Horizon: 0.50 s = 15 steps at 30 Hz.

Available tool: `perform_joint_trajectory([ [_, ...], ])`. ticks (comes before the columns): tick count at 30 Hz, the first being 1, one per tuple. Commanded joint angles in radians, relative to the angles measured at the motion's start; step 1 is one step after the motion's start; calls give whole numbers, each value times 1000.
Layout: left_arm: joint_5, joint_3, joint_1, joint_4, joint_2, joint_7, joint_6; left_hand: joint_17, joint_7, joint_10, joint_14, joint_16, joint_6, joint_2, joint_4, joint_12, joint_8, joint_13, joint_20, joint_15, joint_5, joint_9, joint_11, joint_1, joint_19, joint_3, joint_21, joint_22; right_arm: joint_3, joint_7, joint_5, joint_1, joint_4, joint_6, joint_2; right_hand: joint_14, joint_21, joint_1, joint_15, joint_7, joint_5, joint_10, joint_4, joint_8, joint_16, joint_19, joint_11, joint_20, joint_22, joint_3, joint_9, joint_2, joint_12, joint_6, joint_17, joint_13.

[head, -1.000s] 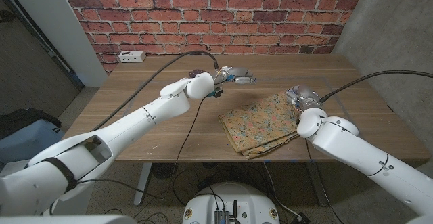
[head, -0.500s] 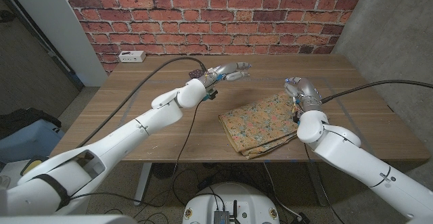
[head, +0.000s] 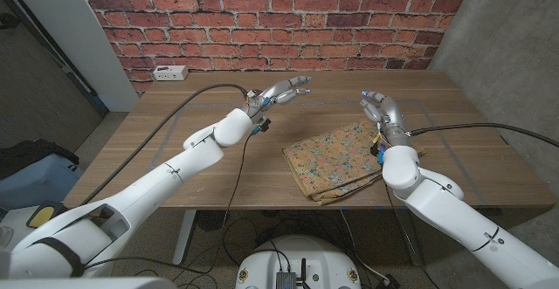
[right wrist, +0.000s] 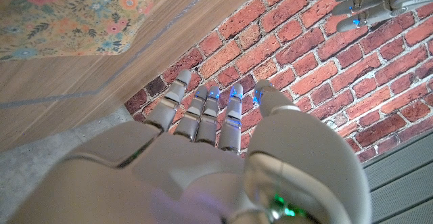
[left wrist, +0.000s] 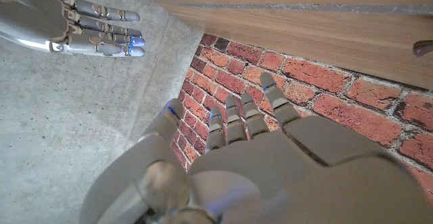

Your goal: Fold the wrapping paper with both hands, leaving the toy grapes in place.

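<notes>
You have one folded sheet of wrapping paper [head: 338,158] on one wooden table [head: 201,162], right of centre. Two robot hands are raised above it: the left hand [head: 284,92] at the far middle and the right hand [head: 382,110] to the right. One white power strip [head: 169,72] sits at the far left edge.
</notes>
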Motion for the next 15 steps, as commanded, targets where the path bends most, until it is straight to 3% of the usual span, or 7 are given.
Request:
perform_joint_trajectory([
  [1,-150,-63,41,145,-11,4,-246,-9,-11,-23,-19,-3,-13,2,7,3,3,-7,-18,-7,-11,-3,-15,-10,-1,2,-8,0,6,8,0,-36,64,214,85,4,1,-11,22,8,4,-4,-10,6,-11,7,16,5,2,-6,2,-14,4,-13,-6,2],
  [6,-269,-98,60,237,-36,-35,-361,-18,-34,-45,-42,-3,-19,-8,11,2,5,-20,-34,-22,-25,-7,-29,-22,-1,-5,-14,-2,14,-32,-16,-82,59,292,125,-27,-11,-42,42,23,-1,-29,-12,7,-33,-26,35,20,1,-18,1,-43,4,-44,-11,2],
  [7,-294,-104,63,253,-39,-49,-380,-19,-40,-50,-47,-3,-24,-7,13,2,4,-23,-38,-25,-28,-8,-33,-24,-2,-5,-15,-2,11,-48,-29,-91,43,277,135,-37,-18,-67,49,25,-3,-34,-4,11,-38,-51,38,35,1,-25,1,-46,7,-50,-11,2],
  [9,-338,-115,66,282,-43,-78,-409,-24,-45,-67,-60,4,-19,56,34,5,9,-41,-34,-23,-25,-12,-37,-10,-6,28,-23,-3,-8,-103,-76,-103,9,215,168,-44,-33,-100,51,25,-2,-41,4,14,-44,-127,36,124,1,-28,0,-47,11,-65,-12,2],
  [10,-364,-122,69,296,-47,-92,-422,-26,-49,-67,-62,6,-5,65,40,7,14,-48,-33,-26,-19,-13,-40,3,-7,47,-25,-3,-21,-126,-97,-107,0,199,185,-45,-31,-105,50,20,-2,-39,3,16,-45,-133,27,142,1,-28,0,-48,12,-63,-13,2],
  [12,-408,-137,83,304,-55,-101,-423,-27,-49,-66,-59,9,-2,68,46,10,13,-56,-47,-37,-11,-14,-47,19,-3,70,-25,-2,-39,-144,-124,-113,-11,189,204,-36,-29,-111,51,13,-1,-19,1,21,-42,-141,21,157,1,-26,0,-49,21,-54,-16,1],
  [15,-463,-160,103,307,-67,-104,-417,-28,-47,-69,-62,9,-10,69,52,10,9,-60,-51,-33,-8,-15,-46,27,-1,82,-26,-2,-60,-166,-169,-117,-26,188,221,-25,-26,-112,51,12,0,-8,-1,24,-39,-143,23,160,1,-22,0,-47,25,-48,-17,1],
])
